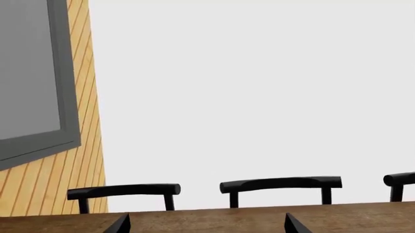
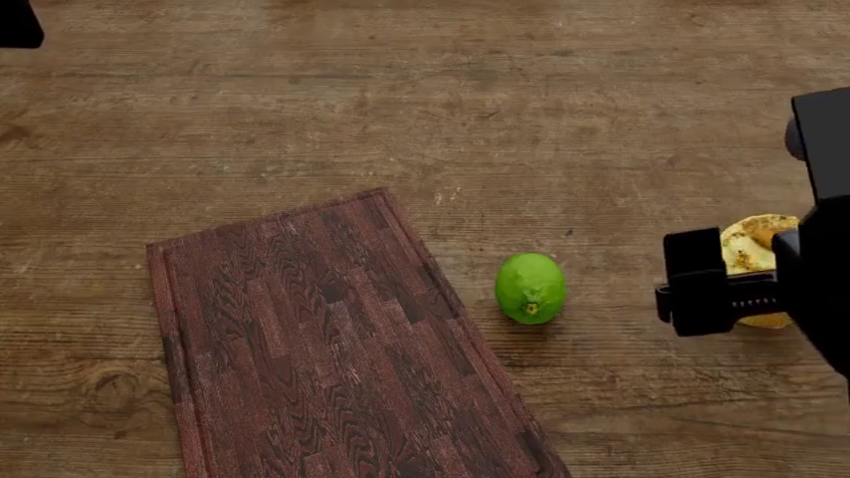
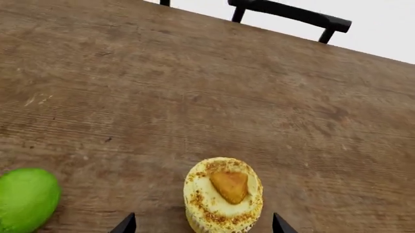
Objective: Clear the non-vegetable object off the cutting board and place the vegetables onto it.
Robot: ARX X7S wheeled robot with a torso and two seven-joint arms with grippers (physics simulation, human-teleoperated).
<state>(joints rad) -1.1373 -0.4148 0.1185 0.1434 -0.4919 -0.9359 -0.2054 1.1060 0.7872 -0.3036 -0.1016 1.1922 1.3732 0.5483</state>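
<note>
The cupcake [image 3: 224,194], with a pale wrapper and yellow-orange crumbly top, stands upright on the tabletop to the right of the board. In the head view [image 2: 751,246] my right arm partly hides it. My right gripper [image 3: 202,224] is open, with its fingertips [image 3: 126,224] on either side of the cupcake and apart from it; it also shows in the head view [image 2: 718,289]. The dark reddish-brown cutting board [image 2: 332,349] lies bare at the lower left. My left gripper [image 1: 207,225] is open and empty above the table. The reddish-brown tuber is out of view.
A green lime [image 2: 531,287] lies on the table between the board and the cupcake; it also shows in the right wrist view [image 3: 26,198]. Black chairs [image 1: 279,184] stand along the table's far edge. A wood-panelled wall with a grey frame [image 1: 39,97] is beyond.
</note>
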